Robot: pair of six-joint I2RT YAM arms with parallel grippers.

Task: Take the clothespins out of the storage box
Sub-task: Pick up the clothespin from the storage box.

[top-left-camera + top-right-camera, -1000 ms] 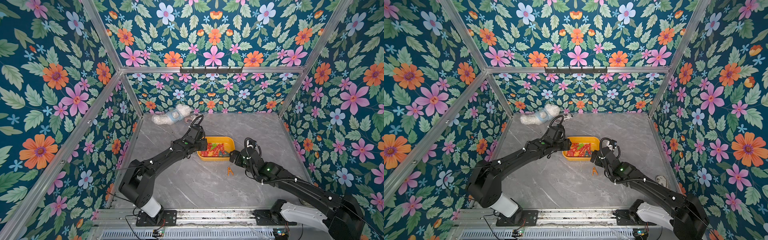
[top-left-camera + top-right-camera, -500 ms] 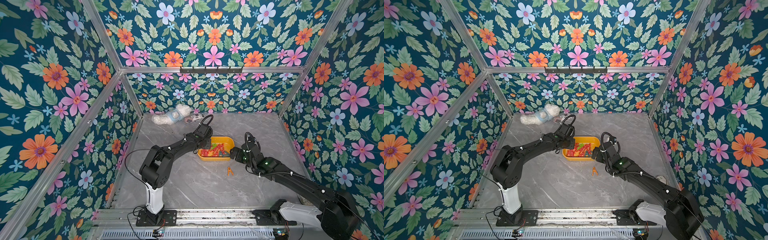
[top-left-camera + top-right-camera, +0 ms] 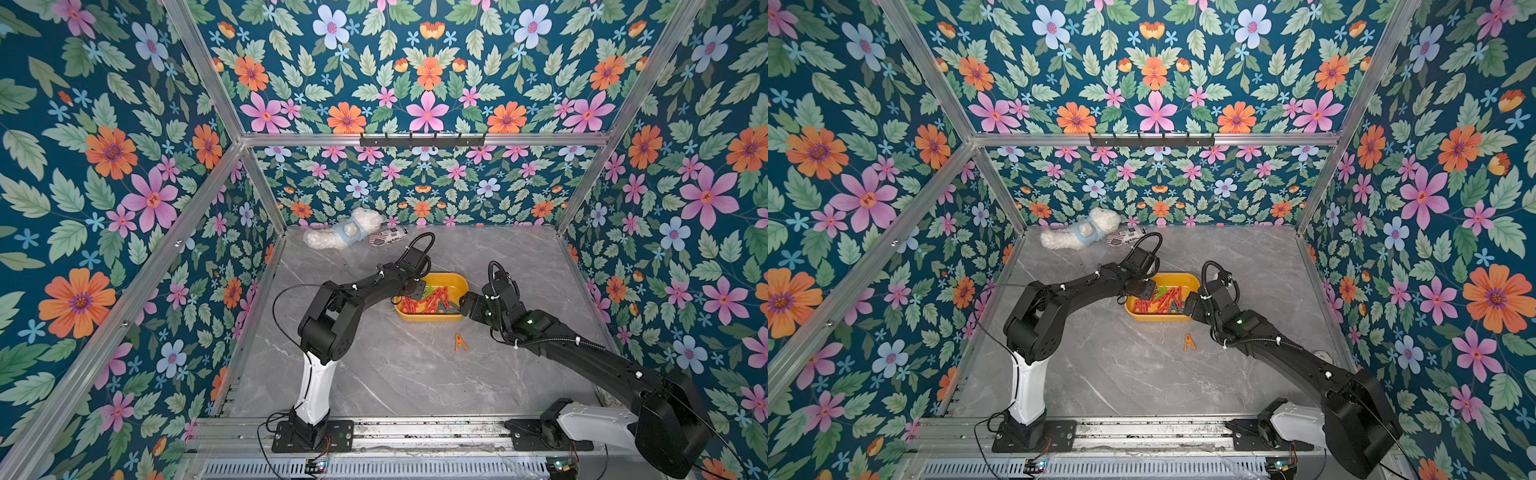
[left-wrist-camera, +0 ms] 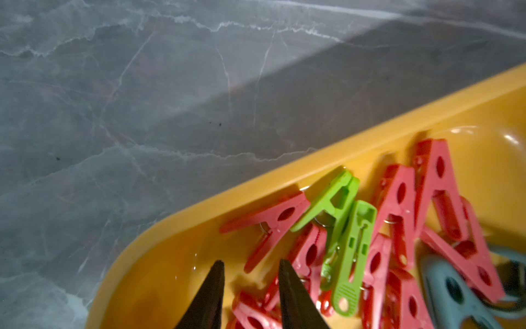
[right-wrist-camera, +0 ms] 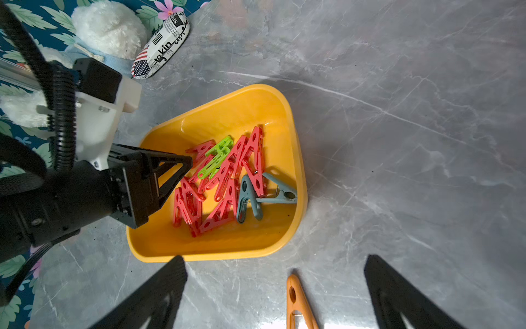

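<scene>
— Left claw (image 4: 250, 265)?
— Down in the box (image 4: 284, 171), tips just parted, gripping nothing, hard by the pins (image 4: 398, 216) piled there.
— And the right claw (image 5: 274, 257)?
— Spread wide, empty, at the box's right end.
— Any pins out?
— Only one orange pin (image 3: 459, 343), flat on the table (image 3: 395, 374) just near of the box.

One yellow plastic storage box (image 5: 293, 159): two green plastic clothespins (image 5: 215, 163), two grey-blue plastic clothespins (image 5: 247, 193), roughly eight red plastic clothespins (image 5: 253, 153), overlapping, count unsure. One orange plastic clothespin (image 5: 293, 284) on the tabletop (image 3: 395, 374). One white plush toy (image 5: 111, 25), one newsprint-patterned case (image 5: 162, 45), back left corner.
</scene>
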